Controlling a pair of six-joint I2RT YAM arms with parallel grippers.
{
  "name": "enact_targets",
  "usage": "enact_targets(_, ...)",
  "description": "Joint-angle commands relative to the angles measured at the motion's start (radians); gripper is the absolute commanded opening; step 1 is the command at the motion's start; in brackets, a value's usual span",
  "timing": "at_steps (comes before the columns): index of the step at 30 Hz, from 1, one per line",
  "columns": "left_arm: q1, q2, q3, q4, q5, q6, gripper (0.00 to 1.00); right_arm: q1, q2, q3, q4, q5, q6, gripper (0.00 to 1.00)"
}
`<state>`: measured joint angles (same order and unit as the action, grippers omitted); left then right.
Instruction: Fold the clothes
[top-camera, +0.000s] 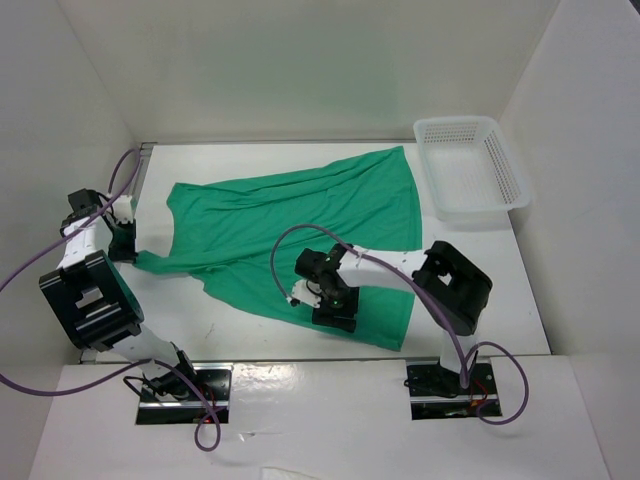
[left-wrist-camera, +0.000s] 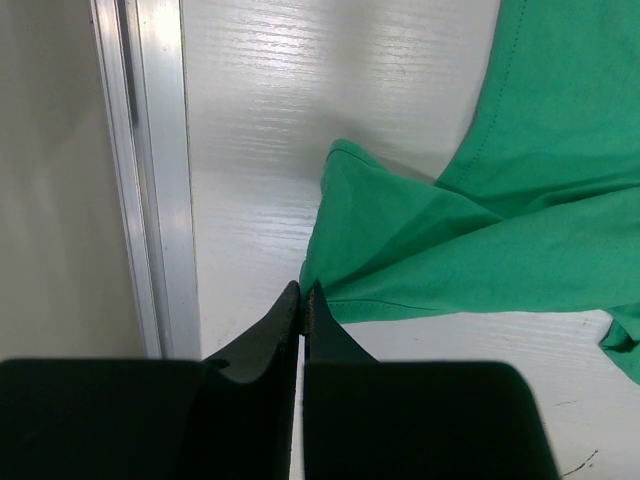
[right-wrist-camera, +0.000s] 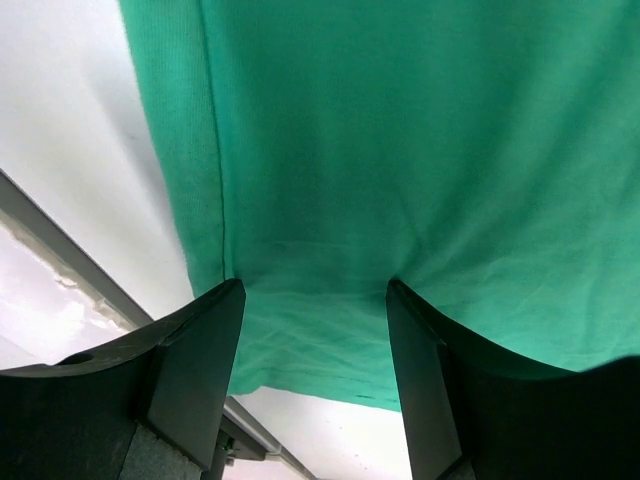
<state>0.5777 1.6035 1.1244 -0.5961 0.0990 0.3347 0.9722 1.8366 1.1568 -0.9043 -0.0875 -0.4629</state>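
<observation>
The clothes (top-camera: 300, 225) are one emerald-green T-shirt lying partly spread and wrinkled across the middle of the white table. At the table's left side, my left gripper (top-camera: 127, 243) is shut on the tip of a sleeve. The left wrist view shows its jaws (left-wrist-camera: 303, 294) pinched on that corner of the green fabric (left-wrist-camera: 480, 240). My right gripper (top-camera: 335, 303) points down onto the shirt's near hem. In the right wrist view it (right-wrist-camera: 313, 290) stands open, both fingertips (right-wrist-camera: 228, 300) resting on the cloth (right-wrist-camera: 400, 150) with fabric spanning the gap.
A white mesh basket (top-camera: 458, 124) stands at the back right, beside the shirt's far corner. An aluminium rail (left-wrist-camera: 150, 180) runs along the table's left edge close to my left gripper. White walls enclose the table on three sides.
</observation>
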Motion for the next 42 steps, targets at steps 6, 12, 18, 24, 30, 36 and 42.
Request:
enact_targets(6, 0.007, 0.01, 0.034, 0.022, 0.021, -0.011, 0.0, 0.049, 0.009, -0.046, 0.022, -0.028, 0.004, 0.65)
enact_targets(12, 0.007, 0.01, 0.034, 0.032, 0.011, -0.011, 0.0, 0.049, 0.018, -0.055, -0.013, 0.021, 0.004, 0.65)
enact_targets(18, 0.007, 0.019, 0.034, 0.032, 0.011, -0.011, 0.0, 0.049, -0.003, -0.077, -0.076, 0.127, -0.014, 0.65)
enact_targets(24, 0.007, 0.019, 0.034, 0.032, 0.011, -0.011, 0.0, 0.049, -0.014, -0.089, -0.126, 0.172, -0.014, 0.57)
enact_targets(30, 0.007, 0.019, 0.034, 0.032, 0.011, -0.011, 0.0, 0.049, -0.051, -0.077, -0.227, 0.161, -0.054, 0.57)
enact_targets(36, 0.007, 0.019, 0.043, 0.032, 0.011, -0.011, 0.0, 0.049, -0.103, -0.055, -0.321, 0.127, -0.117, 0.57)
enact_targets(42, 0.007, 0.019, -0.009, 0.007, -0.024, 0.047, 0.08, 0.028, -0.198, 0.018, -0.343, 0.068, -0.157, 0.57)
